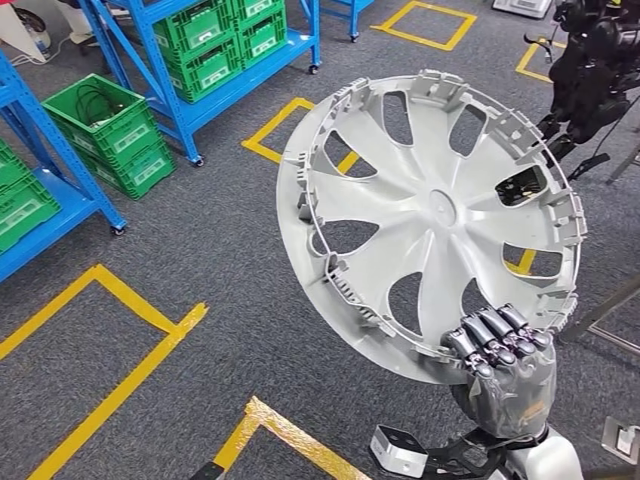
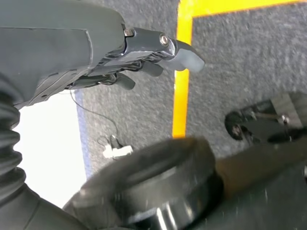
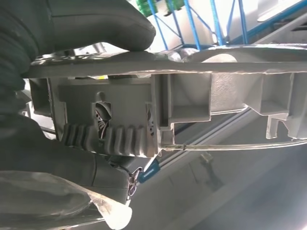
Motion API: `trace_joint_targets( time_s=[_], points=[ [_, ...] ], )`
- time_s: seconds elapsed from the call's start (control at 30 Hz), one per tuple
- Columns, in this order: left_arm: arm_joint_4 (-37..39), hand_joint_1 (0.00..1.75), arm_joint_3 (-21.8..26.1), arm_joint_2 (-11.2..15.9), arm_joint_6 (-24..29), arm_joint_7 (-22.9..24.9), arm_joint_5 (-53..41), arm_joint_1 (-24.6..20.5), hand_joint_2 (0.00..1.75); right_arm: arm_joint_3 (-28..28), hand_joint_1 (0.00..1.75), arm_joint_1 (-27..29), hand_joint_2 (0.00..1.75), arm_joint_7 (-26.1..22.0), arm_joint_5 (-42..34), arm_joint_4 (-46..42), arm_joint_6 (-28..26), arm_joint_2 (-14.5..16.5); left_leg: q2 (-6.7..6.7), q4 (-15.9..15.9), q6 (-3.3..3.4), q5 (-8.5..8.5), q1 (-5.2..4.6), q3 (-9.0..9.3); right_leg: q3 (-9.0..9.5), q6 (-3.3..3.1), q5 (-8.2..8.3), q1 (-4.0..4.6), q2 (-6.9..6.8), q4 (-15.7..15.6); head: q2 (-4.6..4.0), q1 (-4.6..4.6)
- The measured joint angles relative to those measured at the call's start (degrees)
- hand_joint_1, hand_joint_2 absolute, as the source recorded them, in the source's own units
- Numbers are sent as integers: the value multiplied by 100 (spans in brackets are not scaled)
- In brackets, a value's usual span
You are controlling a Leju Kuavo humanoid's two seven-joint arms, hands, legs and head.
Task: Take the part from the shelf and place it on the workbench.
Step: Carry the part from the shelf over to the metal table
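The head view looks forward and down from high on the robot's body onto the grey carpet floor (image 1: 226, 290) with its yellow tape lines (image 1: 113, 395), the blue shelving (image 1: 189, 110) at the far left, and the wheel cover (image 1: 430, 215) held close before the lens by the right hand (image 1: 502, 375). The right wrist view sits close behind that same hand (image 3: 54, 96), facing edge-on along the cover's rim (image 3: 217, 67) with the blue shelving (image 3: 192, 24) beyond, so both views share the cover, the hand and the shelving; the left wrist view sits close behind the left hand (image 2: 108, 52), facing down at the carpet (image 2: 246, 62) and a yellow tape line (image 2: 181, 86) at near range.
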Motion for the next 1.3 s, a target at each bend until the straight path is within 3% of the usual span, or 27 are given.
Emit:
trace_joint_targets(
  time_s=[0.07,0.1,0.17,0.2,0.27,0.33,0.37,0.47,0.53,0.6,0.63,0.67,0.7,0.77,0.83,0.9,0.97,1.03,1.1,1.13,1.2,1.23,1.3],
  points=[
    [1,0,0,-8,1,0,-3,5,175,-28,175,31,175,-36,0,-11,-1,4,151,-48,37,24,-7,22,-274,43,-301,19,-351,543,0,38],
    [1,0,0,-12,-2,0,-4,14,175,-38,175,42,175,-56,1,-18,-1,7,233,-47,49,22,-16,21,-456,64,-474,18,-461,925,0,52],
    [2,0,-1,-18,-2,0,-13,27,175,-68,175,83,175,-87,3,-25,1,11,398,-42,49,11,-26,23,-684,97,-595,10,-543,1400,-1,53],
    [2,0,-1,-20,-2,0,-24,26,175,-90,175,110,175,-102,4,-31,1,15,471,-39,44,3,-27,26,-641,108,-505,3,-567,1332,-1,52],
    [2,0,-2,-27,-2,0,-44,15,175,-133,175,158,175,-134,4,-59,2,20,593,-19,10,-26,-32,39,-255,112,-175,-5,-734,638,-1,55],
    [2,0,-2,-30,-2,0,-57,12,175,-163,175,180,175,-168,3,-103,1,35,690,23,-50,-71,-67,48,114,53,-5,16,-936,15,-1,57],
    [2,0,-2,-29,-2,0,-60,13,175,-181,175,193,175,-184,2,-128,0,49,735,40,-78,-86,-85,54,182,8,0,31,-978,-102,-1,53],
    [0,0,-2,-30,-3,0,-76,-3,175,-252,175,260,175,-229,1,-200,-1,87,829,63,-153,-127,-76,79,162,-124,20,45,-801,-114,-1,50],
    [-1,0,-3,-33,-3,0,-91,-19,175,-286,175,295,175,-262,1,-246,-1,118,611,359,-207,-361,-47,-24,154,-193,46,25,-682,-129,-1,42],
    [-1,0,-4,-34,-4,0,-102,-18,175,-308,175,318,175,-292,1,-276,-1,153,333,1091,-229,-765,-30,-332,141,-235,64,22,-556,-132,-1,34],
    [-1,0,-5,-37,-4,0,-103,-14,175,-320,175,332,175,-309,1,-285,-1,168,280,1460,-226,-913,-29,-496,134,-247,70,29,-482,-131,-1,36],
    [-1,0,-6,-39,-5,0,-107,-12,175,-335,175,352,175,-333,1,-291,-1,181,259,1689,-218,-966,-30,-600,128,-255,76,37,-407,-131,-1,37],
    [-1,0,-8,-41,-6,0,-109,-13,175,-352,175,379,175,-361,2,-299,0,195,244,1704,-201,-899,-30,-610,126,-258,82,44,-327,-130,-1,37],
    [-1,0,-12,-42,-7,1,-118,-19,175,-388,175,437,175,-420,3,-328,1,231,138,1124,-146,-508,-33,-348,130,-248,97,49,-166,-129,-1,36],
    [-1,0,-15,-34,-8,4,-122,-20,175,-415,175,471,175,-466,3,-367,1,263,-148,384,-81,-202,-28,-18,114,-212,120,49,-22,-120,-1,40],
    [-1,0,-19,-31,-8,9,-124,-30,175,-439,175,493,175,-490,3,-406,0,290,-296,96,-53,-164,-37,96,59,-148,158,26,102,-114,-1,40],
    [-1,0,-25,-35,-8,19,-130,-43,175,-467,175,539,175,-501,2,-443,0,306,-184,39,-32,-141,-42,105,-7,-76,192,-4,202,-118,-1,36],
    [-1,0,-30,-36,-6,30,-139,-51,175,-492,175,575,175,-510,2,-465,-1,309,-29,-41,14,-86,-29,124,-149,-37,60,8,19,77,-1,49],
    [-1,0,-32,-37,-6,36,-142,-47,175,-507,175,568,175,-519,2,-472,-1,309,146,-81,42,-60,-37,130,-454,-10,-292,28,-336,702,-1,66],
    [-1,0,-34,-38,-8,38,-142,-39,175,-509,175,559,175,-522,3,-471,0,309,234,-80,47,-59,-44,125,-623,9,-466,28,-448,1079,-1,73],
    [-1,0,-38,-43,-4,57,-147,-33,175,-520,175,558,175,-532,4,-470,1,309,407,-76,46,-65,-50,121,-744,43,-551,21,-545,1429,-1,72],
    [-1,0,-38,-46,0,75,-151,-40,175,-527,175,560,175,-534,5,-469,2,309,486,-72,38,-71,-49,122,-635,55,-449,13,-582,1281,-1,73],
    [-1,0,-38,-53,18,139,-146,-62,175,-536,175,555,175,-517,4,-470,2,309,616,-54,1,-95,-49,128,-179,68,-165,5,-766,530,-1,75]
  ],
)
